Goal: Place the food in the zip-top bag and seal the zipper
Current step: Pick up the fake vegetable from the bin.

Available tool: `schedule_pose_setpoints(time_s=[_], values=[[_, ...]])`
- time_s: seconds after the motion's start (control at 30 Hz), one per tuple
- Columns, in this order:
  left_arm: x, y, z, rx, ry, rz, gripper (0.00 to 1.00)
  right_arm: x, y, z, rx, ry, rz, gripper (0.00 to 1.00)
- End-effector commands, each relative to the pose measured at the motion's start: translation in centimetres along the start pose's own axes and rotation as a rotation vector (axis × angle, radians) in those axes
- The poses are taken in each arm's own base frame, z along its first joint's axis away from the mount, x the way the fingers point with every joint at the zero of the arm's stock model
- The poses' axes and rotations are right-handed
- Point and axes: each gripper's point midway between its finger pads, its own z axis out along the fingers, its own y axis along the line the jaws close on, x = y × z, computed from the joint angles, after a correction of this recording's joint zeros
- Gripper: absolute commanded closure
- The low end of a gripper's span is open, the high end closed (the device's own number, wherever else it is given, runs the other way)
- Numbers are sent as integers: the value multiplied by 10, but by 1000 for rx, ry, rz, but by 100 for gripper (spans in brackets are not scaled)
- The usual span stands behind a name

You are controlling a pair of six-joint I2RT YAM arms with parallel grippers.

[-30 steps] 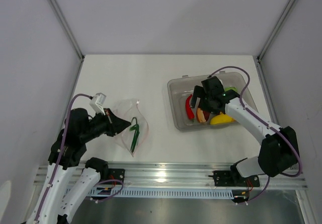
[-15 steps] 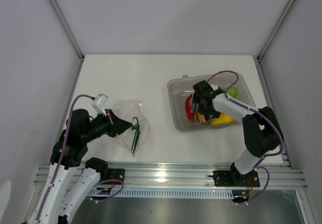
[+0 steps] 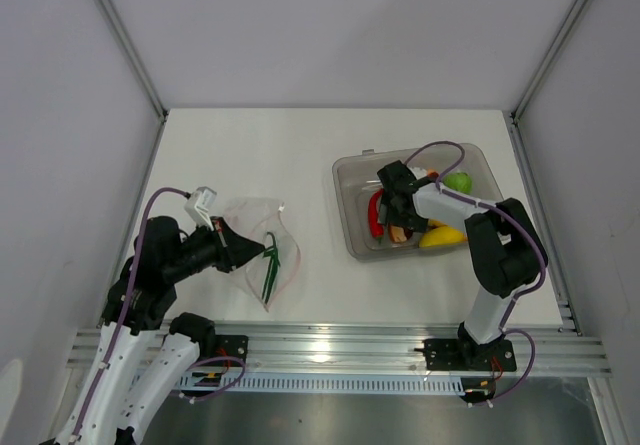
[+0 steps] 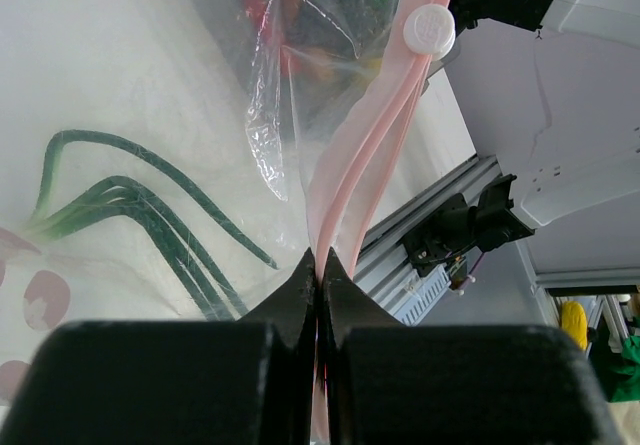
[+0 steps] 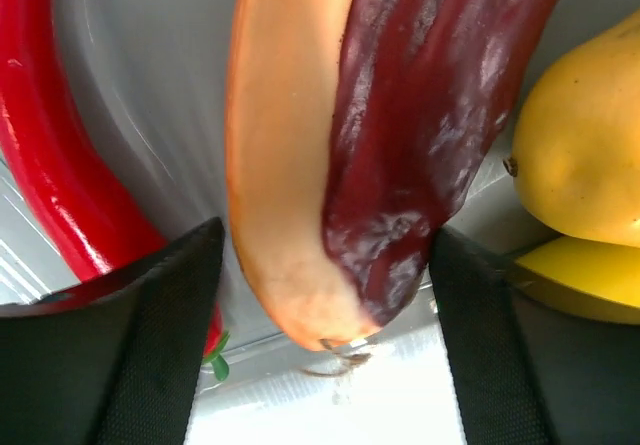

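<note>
Food (image 3: pixel 410 223) sits in the grey bin (image 3: pixel 350 170) at 3 o'clock. Right gripper (image 5: pixel 320 260) stands wide around the purple and orange piece (image 5: pixel 350 145); next it must squeeze and lift. Left gripper (image 4: pixel 318 265) pinches the zipper (image 4: pixel 370 135), holding the zip-top bag (image 3: pixel 255 220) at 8 o'clock.

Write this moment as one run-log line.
left gripper: shut on zipper | right gripper: open, straddling purple-orange piece in bin | scallion: inside zip-top bag

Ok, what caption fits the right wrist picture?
Right fingers straddle the purple-and-orange piece, red chili one side, yellow fruit the other.
</note>
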Motion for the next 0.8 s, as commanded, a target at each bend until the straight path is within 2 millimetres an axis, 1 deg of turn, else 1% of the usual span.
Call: schedule_pose_setpoints(time_s=[0.0, 0.03, 0.07, 0.13, 0.17, 0.23, 0.27, 0.33, 0.37, 0.47, 0.5, 0.6, 0.63, 0.7, 0.73, 0.77], values=[[-3, -8, 1, 37, -8, 7, 100, -7, 8, 5, -7, -40, 7, 23], [-3, -8, 1, 37, -8, 7, 100, -7, 8, 5, -8, -43, 8, 27], [-3, -7, 1, 35, -8, 6, 100, -6, 7, 5, -10, -46, 9, 38], [-2, -6, 1, 32, -3, 3, 100, -3, 6, 5, -11, -49, 8, 49], [-2, -6, 1, 33, -4, 2, 99, -4, 4, 5, -11, -55, 10, 60], [-3, -7, 0, 33, -7, 4, 99, -5, 4, 3, -15, -58, 6, 71], [-2, -7, 0, 32, -6, 1, 99, -6, 2, 1, -15, -62, 7, 85], [-2, -7, -1, 33, -7, 0, 99, -9, 1, -4, -13, -73, 4, 98], [-2, -7, -1, 32, -5, -1, 99, -10, -1, -7, -14, -77, 2, 100], [-1, -6, -1, 28, -5, -4, 99, -18, -1, -27, -47, -114, 8, 100], [-1, -6, -2, 28, -8, -3, 99, -23, -1, -40, -73, -142, 15, 100], [0, -6, -1, 26, -5, -6, 100, -27, -2, -62, -123, -171, 16, 100], [1, -5, -1, 26, -4, -8, 99, -30, -4, -75, -152, -186, 23, 100], [1, -5, -1, 26, -5, -9, 99, -32, -5, -86, -186, -198, 26, 100], [2, -4, 0, 27, 0, -14, 99, -32, -3, -97, -227, -204, 26, 100], [1, -5, 0, 29, -4, -13, 100, -32, -2, -102, -245, -207, 23, 100]])
